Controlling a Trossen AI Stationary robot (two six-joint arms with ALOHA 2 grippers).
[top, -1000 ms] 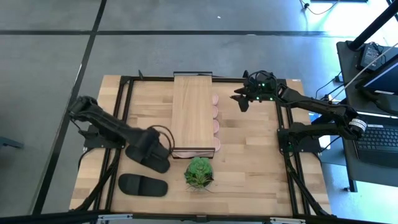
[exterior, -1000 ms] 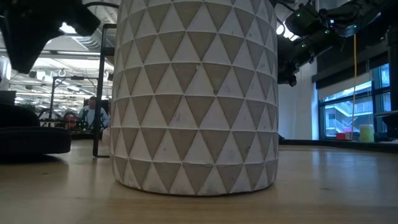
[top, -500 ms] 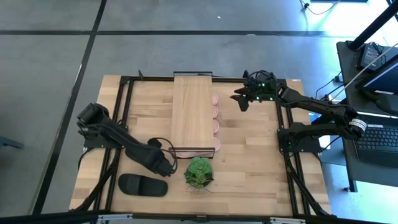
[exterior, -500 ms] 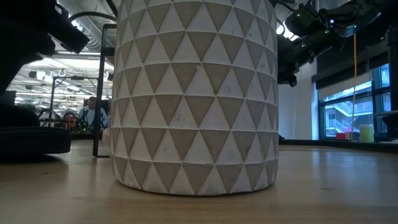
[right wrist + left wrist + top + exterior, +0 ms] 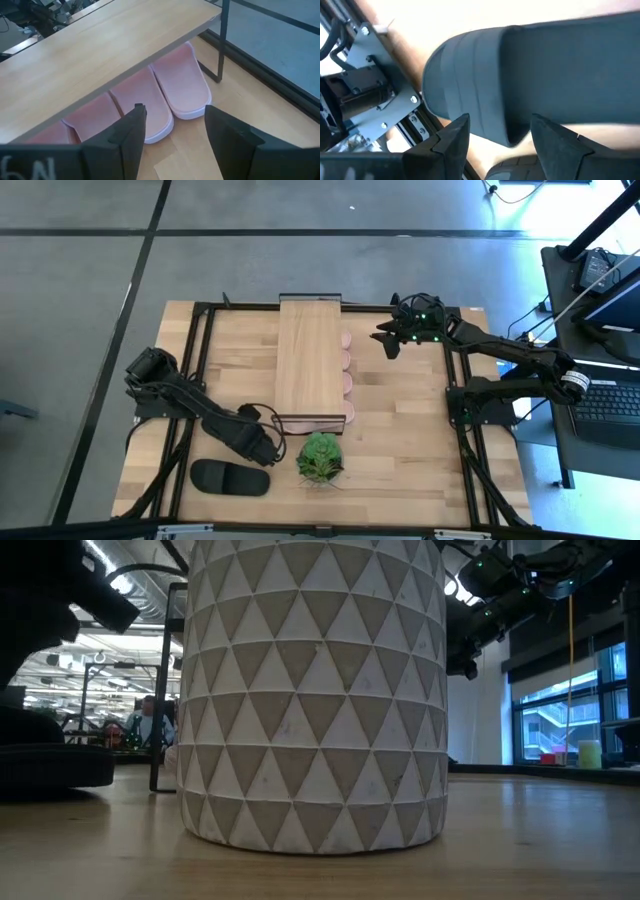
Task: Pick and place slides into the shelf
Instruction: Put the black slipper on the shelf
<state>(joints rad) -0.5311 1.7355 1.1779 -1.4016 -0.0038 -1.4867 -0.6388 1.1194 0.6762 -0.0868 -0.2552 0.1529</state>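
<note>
Here, one black slide [image 5: 230,477] lying flat on the desk [image 5: 400,470], lower left of the high view, left of the potted plant [image 5: 320,457]. Seen close up through the left wrist view, another black slide filling most of the frame, its wide strap toward the left. Directly above it, the left gripper [image 5: 262,450], fingers apart, not clamped on it. Upward from there, the shelf [image 5: 309,360] at the centre of the desk, long side running up and down the frame, plank top bare. Along its right edge, pink slides [image 5: 347,375] tucked underneath in a row, only their rounded ends poking out. From the right wrist view, those pink slides [image 5: 182,85] side by side under the plank, touching one another. To the right of the shelf's upper end, the right gripper [image 5: 388,345], raised over the desk, fingers apart, nothing between them. In the low view, the plant's triangle-patterned pot [image 5: 312,690] filling the middle, with a person [image 5: 150,720] far back at the left.
</note>
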